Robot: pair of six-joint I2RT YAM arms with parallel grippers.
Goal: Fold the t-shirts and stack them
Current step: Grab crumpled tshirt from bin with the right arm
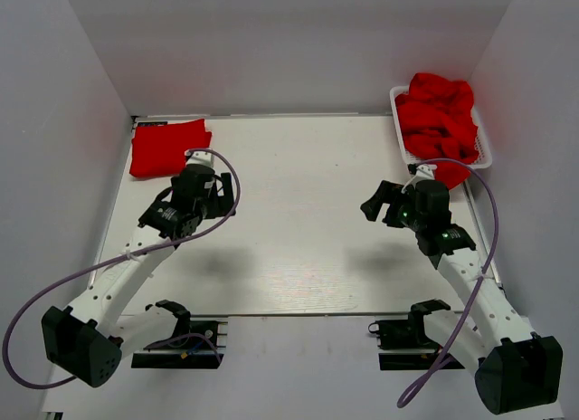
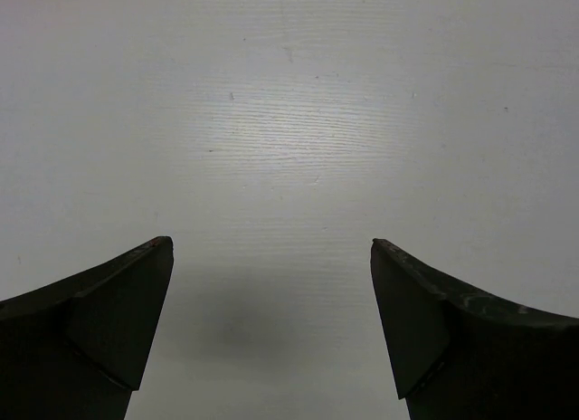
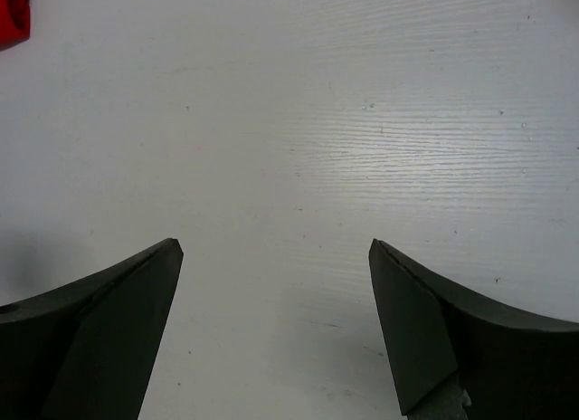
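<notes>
Left gripper (image 2: 271, 248) and right gripper (image 3: 276, 244) hang wide open above the table (image 1: 298, 194). A folded t-shirt (image 1: 167, 147) lies rear-left; crumpled t-shirts (image 1: 439, 117) fill the basket (image 1: 398, 121).

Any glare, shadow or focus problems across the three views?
Top external: even light, soft arm shadows on the table, red t-shirts saturated so folds read poorly. Left wrist: glare patch mid-frame, left claw nearly black, shadow at bottom centre. Right wrist: sheen at right, right claw equally dark, wood grain sharp.
</notes>
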